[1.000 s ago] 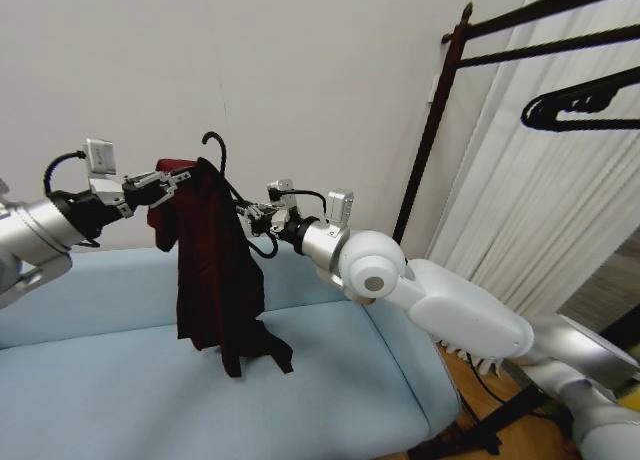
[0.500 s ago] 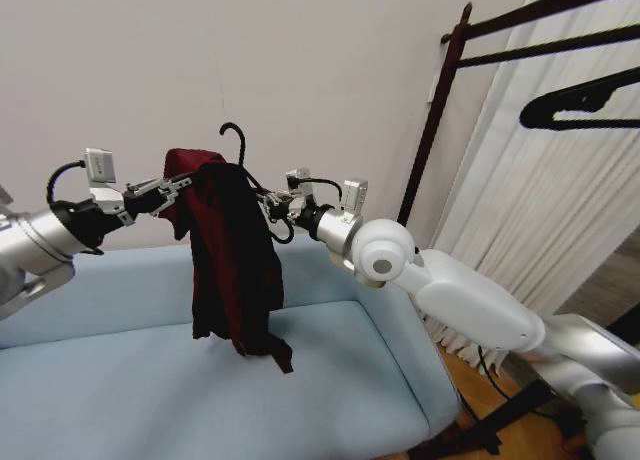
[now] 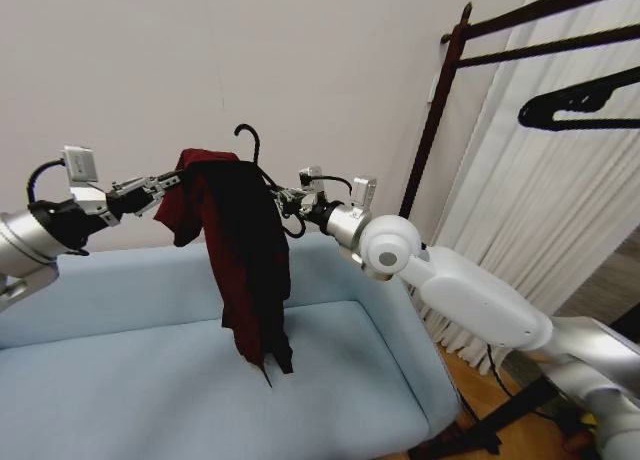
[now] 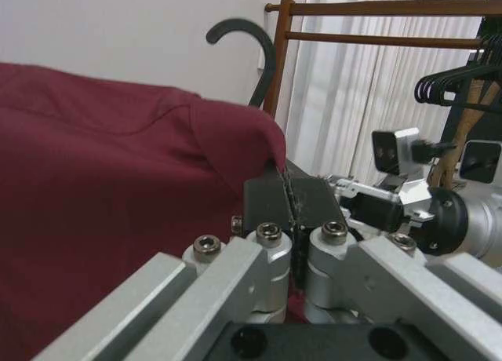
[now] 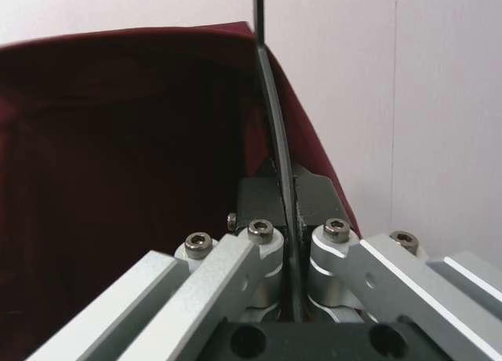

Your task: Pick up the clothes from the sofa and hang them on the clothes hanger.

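Red shirt [image 3: 245, 260] draped over hanger [image 4: 241, 23], held above sofa [image 3: 120, 400], well apart from rack [image 3: 435, 120]. Left jaws clenched on shirt shoulder, right jaws clamped on hanger wire. Risk: shirt shed if hanger tilted or shoulder released early.

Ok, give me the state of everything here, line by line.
maroon garment: draped on the black hanger, held over the sofa
black hanger: hook up, not yet on the rack
left claw: shut on the maroon garment
right claw: shut on the black hanger
rack: several spare hangers hung
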Available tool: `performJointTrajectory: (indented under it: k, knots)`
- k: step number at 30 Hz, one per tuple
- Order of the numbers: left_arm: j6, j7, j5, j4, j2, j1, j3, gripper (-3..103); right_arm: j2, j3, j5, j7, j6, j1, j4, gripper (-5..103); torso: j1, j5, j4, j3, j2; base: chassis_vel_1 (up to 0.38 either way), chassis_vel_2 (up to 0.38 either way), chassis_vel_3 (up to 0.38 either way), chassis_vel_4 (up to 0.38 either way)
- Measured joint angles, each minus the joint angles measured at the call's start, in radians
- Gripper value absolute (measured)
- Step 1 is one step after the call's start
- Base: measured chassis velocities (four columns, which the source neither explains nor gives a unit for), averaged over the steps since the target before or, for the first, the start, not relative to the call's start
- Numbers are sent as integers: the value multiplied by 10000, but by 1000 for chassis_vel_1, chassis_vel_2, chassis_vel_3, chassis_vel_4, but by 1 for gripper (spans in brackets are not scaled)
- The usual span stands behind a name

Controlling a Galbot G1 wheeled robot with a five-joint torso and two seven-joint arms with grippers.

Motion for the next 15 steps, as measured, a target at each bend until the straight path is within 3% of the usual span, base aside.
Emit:
performJointTrajectory:
  k: [2, 6, 10, 12, 15]
  knots:
    - [-24, -83, 226, -33, -46, -188, 306, 0, -12, -12, 38, 28, -12, 71, 88, 2, 0, -1, 1, 0, 0, 0, 0, 0, 0]
    - [-96, -157, 455, -71, -136, -333, 546, 11, -33, -48, 121, 76, -36, 171, 176, 2, 0, -1, 0, 1, 0, 0, 0, 0, 0]
    - [-128, -289, 710, -130, -295, -280, 572, 32, -251, -141, 264, 46, -103, 424, 205, 2, 0, -1, 1, 1, 0, 0, 0, 0, 0]
    - [-128, -297, 729, -132, -328, -264, 557, 32, -310, -162, 298, 19, -118, 511, 197, 2, 0, -1, 0, 1, 0, 0, 0, 0, 0]
    - [-130, -311, 740, -121, -399, -256, 487, 48, -473, -197, 403, -69, -138, 745, 154, 2, 0, -1, 0, 1, 0, 0, 0, 0, 0]
